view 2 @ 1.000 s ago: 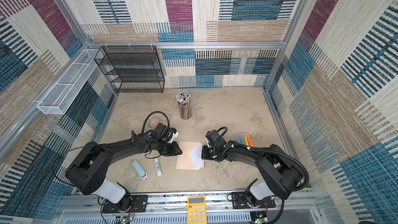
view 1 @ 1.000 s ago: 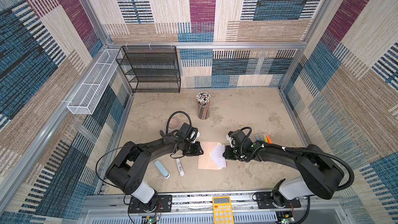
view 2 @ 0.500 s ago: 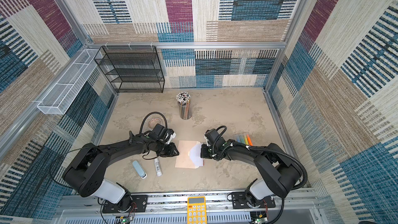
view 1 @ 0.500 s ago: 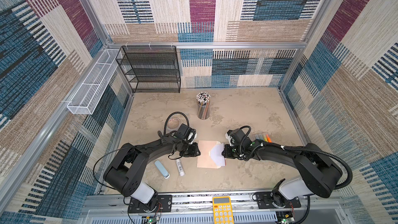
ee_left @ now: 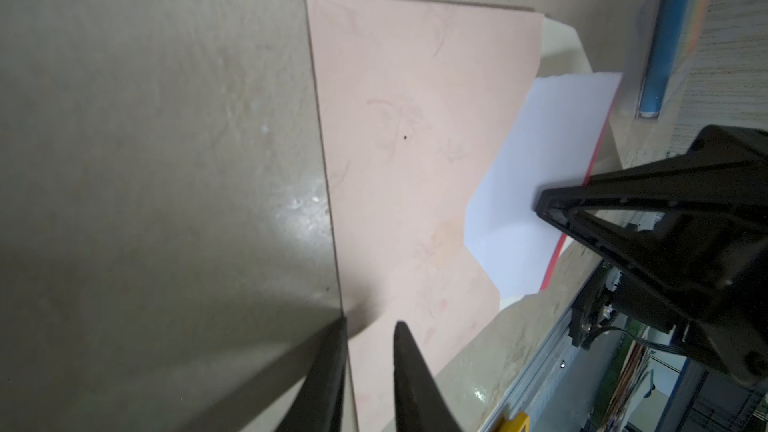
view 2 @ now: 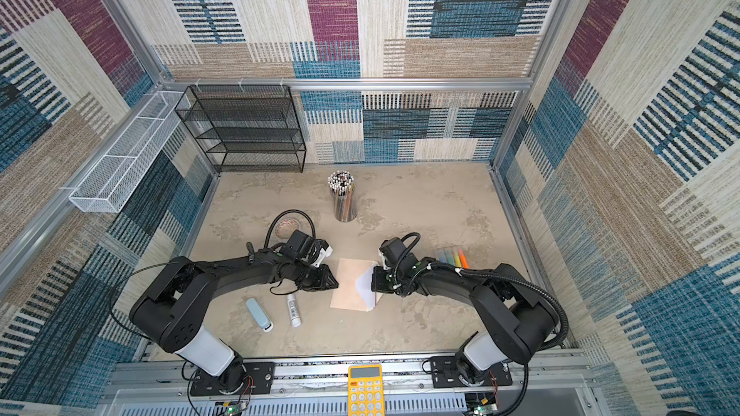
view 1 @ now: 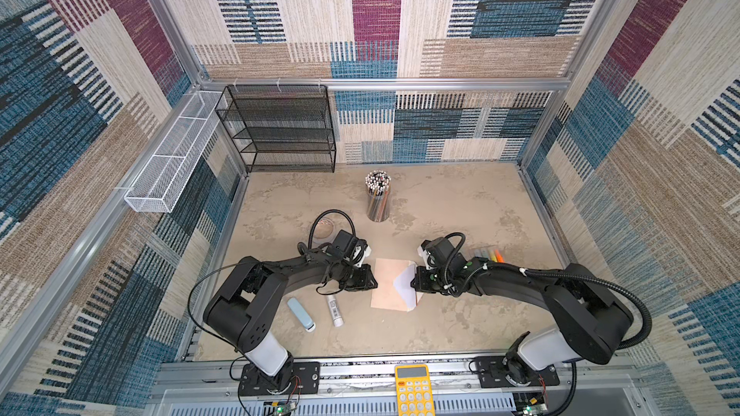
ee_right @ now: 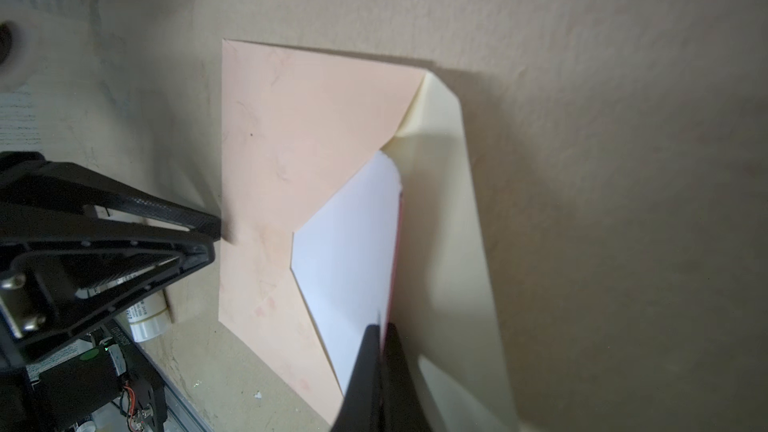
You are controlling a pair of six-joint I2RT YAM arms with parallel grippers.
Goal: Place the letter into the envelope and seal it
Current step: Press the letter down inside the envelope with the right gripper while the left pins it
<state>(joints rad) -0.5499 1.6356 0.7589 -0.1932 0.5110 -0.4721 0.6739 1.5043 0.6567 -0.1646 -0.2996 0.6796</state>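
Note:
The peach envelope (view 1: 385,288) (view 2: 345,292) lies flat on the table in both top views, its cream flap (ee_right: 449,201) folded open toward the right arm. The letter (view 1: 404,286) (ee_right: 349,251) sits partly inside the envelope. Its white face and a thin red edge stick out of the mouth. My right gripper (view 1: 414,286) (ee_right: 380,326) is shut on the letter's outer edge. My left gripper (view 1: 372,282) (ee_left: 370,324) rests at the envelope's (ee_left: 407,118) opposite edge. Its jaws stand narrowly apart, one tip at the edge and one over the paper, pinching nothing.
A glue stick (view 1: 334,310) and a pale blue item (view 1: 300,314) lie near the left arm. A tape roll (view 1: 323,229), a pencil cup (view 1: 377,198) and a marker pack (view 1: 486,254) stand behind. A black mesh rack (view 1: 280,130) is at the back left, a yellow calculator (view 1: 412,390) on the front rail.
My right gripper has crept slightly left with the letter. My left gripper has stayed at the envelope's far edge, shifting only a little.

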